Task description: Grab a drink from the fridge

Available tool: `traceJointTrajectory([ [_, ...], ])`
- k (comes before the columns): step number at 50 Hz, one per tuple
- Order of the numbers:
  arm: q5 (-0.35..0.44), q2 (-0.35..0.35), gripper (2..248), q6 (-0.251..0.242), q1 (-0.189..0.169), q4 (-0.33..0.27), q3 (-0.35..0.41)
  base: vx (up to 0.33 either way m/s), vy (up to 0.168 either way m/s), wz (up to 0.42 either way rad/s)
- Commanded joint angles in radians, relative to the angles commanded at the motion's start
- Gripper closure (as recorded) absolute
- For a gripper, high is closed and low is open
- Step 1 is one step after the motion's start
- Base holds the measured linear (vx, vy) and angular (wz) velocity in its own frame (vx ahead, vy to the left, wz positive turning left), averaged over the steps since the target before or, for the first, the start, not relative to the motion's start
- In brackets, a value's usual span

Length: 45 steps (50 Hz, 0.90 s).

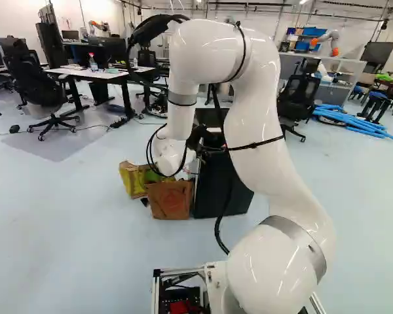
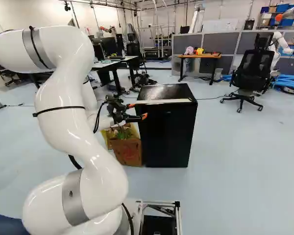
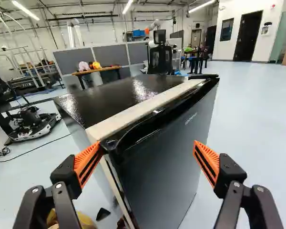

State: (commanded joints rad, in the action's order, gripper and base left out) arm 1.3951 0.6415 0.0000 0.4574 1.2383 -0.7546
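In the left base view, the fridge (image 1: 209, 190) stands ahead of our arm (image 1: 255, 118). In the right base view, our gripper (image 2: 138, 111) is beside its upper edge. In the wrist view, the 2 fingers (image 3: 87, 161) stand wide open near the door (image 3: 167, 167), apparently closed; we see no drink. We judge door opening in hand; next, we hook 1 finger behind its edge.
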Motion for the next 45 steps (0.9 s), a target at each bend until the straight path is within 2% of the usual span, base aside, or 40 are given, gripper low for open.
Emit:
traceJointTrajectory([
  [45, 0.000, -0.018, 3, 0.000, 0.009, 0.000, 0.033, 0.000, 0.000, 0.000],
])
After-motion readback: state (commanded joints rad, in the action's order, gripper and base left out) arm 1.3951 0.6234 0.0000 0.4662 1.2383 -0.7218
